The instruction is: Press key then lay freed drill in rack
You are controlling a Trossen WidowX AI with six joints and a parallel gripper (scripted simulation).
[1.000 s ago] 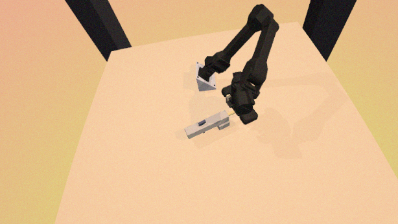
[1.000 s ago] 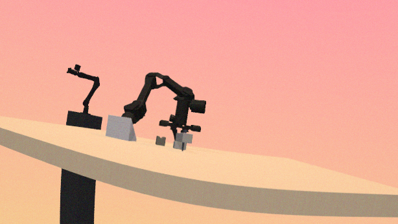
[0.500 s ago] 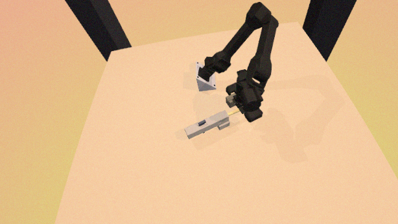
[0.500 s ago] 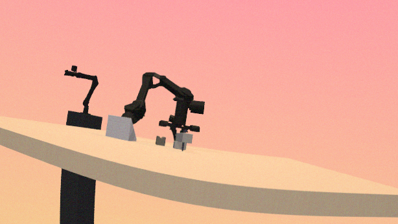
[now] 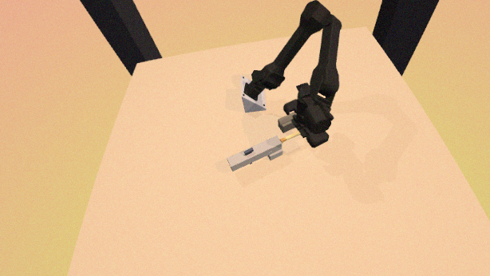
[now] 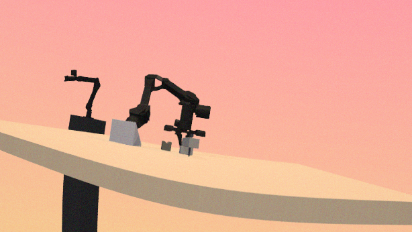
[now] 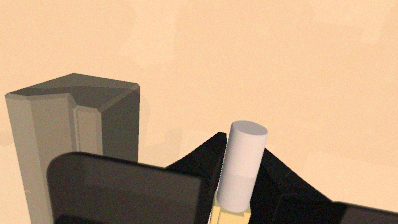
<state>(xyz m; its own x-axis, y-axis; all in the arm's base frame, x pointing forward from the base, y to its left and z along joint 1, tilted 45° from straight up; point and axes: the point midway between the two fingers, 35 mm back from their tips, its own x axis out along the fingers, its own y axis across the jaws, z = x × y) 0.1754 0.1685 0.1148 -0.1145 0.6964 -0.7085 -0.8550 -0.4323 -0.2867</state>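
Near the middle of the surface (image 5: 179,223) (image 6: 268,174) (image 7: 300,60), the top view shows a long pale housing (image 5: 257,151) (image 6: 192,143) with a dark key (image 5: 248,151) on its upper face. The drill (image 5: 292,136) (image 7: 242,170) spans the space between the housing's end and the gripper (image 5: 300,133) (image 6: 185,137) (image 7: 233,143), its orange portion nearest the housing. Whether its tip remains inside cannot be determined. The key's depth of travel cannot be read either. The rack (image 5: 286,123) (image 6: 166,146) (image 7: 55,125) stands just beside the gripper.

In the exterior view, the arm reaches down behind the housing, and the notched rack stands apart from it. The drill cannot be made out from this side.

By the wrist view, the fingers are closed on the drill, with its pale cylindrical end projecting past them and a yellow section below. The rack lies to the left of the picture, apart from the drill.

Assessment: withdrawal is judged to be in hand. The next move calls for a straight pull along the housing's axis until the tip is clear, then a lift and alignment over the rack's notch.

Markings: no brand, label or writing is legible in any view.
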